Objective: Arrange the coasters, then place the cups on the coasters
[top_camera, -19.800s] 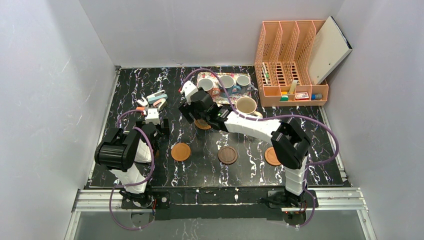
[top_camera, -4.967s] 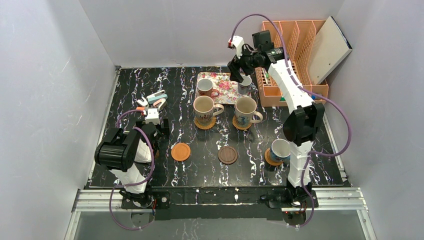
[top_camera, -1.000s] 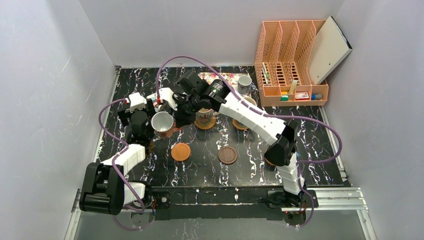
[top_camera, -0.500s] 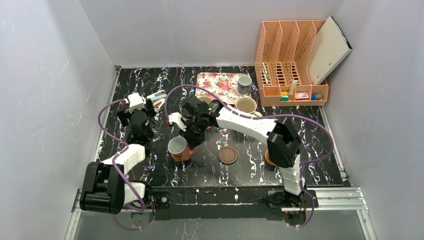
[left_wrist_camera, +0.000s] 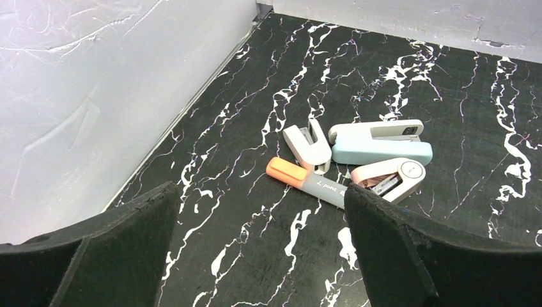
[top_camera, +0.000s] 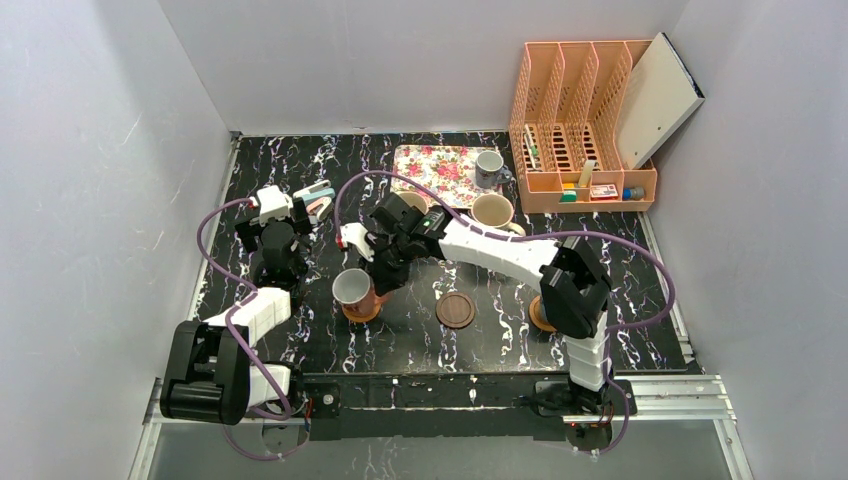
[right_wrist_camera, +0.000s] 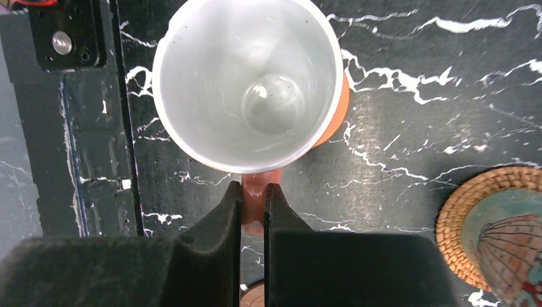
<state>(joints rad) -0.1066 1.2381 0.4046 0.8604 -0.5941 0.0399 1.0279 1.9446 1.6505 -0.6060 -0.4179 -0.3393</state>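
My right gripper (right_wrist_camera: 254, 188) is shut on the handle (right_wrist_camera: 254, 208) of a reddish cup (right_wrist_camera: 246, 83). The cup stands upright over a smooth orange coaster (right_wrist_camera: 342, 110), whose edge peeks out beside it; I cannot tell whether they touch. A dark brown coaster (top_camera: 456, 309) lies bare to its right. A cream cup (top_camera: 493, 211) sits on a rattan coaster. Another cream cup (right_wrist_camera: 511, 246) sits on a rattan coaster (right_wrist_camera: 455, 224). A small cup (top_camera: 488, 168) stands on the floral tray (top_camera: 432, 162). My left gripper (left_wrist_camera: 260, 192) is open and holds nothing.
Staplers (left_wrist_camera: 380, 142) and an orange-capped marker (left_wrist_camera: 307, 181) lie just beyond my left fingers, near the left wall. An orange file rack (top_camera: 580, 125) stands at the back right. The right arm lies across the middle of the table and hides what is behind its elbow.
The right gripper carried the reddish cup from beside the left gripper toward the near side, over the orange coaster. In the last half second it barely moved. The left arm stayed put over the last second.
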